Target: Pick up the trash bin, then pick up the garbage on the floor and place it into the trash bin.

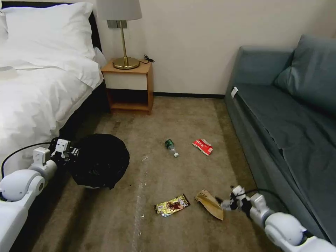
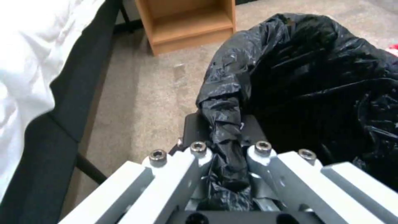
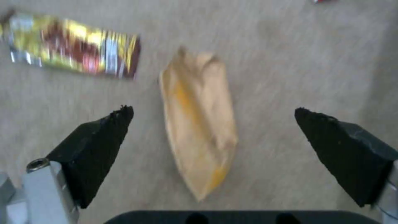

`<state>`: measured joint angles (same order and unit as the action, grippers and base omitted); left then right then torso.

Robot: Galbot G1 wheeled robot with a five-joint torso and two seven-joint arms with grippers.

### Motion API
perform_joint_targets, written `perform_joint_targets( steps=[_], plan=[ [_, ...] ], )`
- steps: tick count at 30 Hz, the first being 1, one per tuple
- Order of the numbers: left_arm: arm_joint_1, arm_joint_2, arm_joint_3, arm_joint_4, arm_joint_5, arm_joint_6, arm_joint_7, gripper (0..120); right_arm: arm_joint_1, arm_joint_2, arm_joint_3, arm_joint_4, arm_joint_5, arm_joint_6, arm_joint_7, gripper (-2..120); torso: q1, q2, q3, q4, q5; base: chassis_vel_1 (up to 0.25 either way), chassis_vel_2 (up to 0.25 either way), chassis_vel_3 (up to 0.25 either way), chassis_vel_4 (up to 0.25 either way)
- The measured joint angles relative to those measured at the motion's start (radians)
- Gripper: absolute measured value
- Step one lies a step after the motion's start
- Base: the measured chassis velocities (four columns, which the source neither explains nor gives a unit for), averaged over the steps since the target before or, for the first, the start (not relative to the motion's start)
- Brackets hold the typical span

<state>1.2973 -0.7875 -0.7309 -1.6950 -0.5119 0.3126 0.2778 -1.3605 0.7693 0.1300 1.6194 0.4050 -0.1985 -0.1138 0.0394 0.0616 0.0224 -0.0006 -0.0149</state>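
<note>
Left gripper [image 2: 226, 152]: clamped on the bag-covered rim of the trash bin [image 1: 99, 161], held beside the bed [image 1: 42, 87] at the robot's left. Floor litter, left to right: gold snack wrapper [image 1: 172, 205], clear bottle with green label [image 1: 171, 147], brown paper piece [image 1: 210, 204], red-and-white packet [image 1: 202, 146]. Right gripper [image 3: 213, 116]: jaws wide apart, poised over the brown paper piece, which lies between the fingertips [image 3: 120, 113] with its long axis running along the gripper's reach, crosswise to the closing direction; this arm is the nearer.
</note>
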Motion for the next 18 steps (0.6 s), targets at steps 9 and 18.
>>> perform_joint_targets(
  steps=[9,18],
  plan=[
    [0.168,-0.057,-0.133,-0.068,0.043,-0.042,0.069,4,0.090,0.059,-0.085,-0.131,-0.064,0.049,-0.039,100,0.000,0.000,0.000,0.0002,-0.0006,0.000,0.000,0.000,0.000],
    [0.215,-0.114,-0.170,-0.091,0.074,-0.071,0.096,4,0.178,0.120,-0.146,-0.246,-0.110,0.083,-0.059,100,0.000,0.000,0.000,0.0001,-0.0002,0.000,0.000,0.000,0.000]
  ],
)
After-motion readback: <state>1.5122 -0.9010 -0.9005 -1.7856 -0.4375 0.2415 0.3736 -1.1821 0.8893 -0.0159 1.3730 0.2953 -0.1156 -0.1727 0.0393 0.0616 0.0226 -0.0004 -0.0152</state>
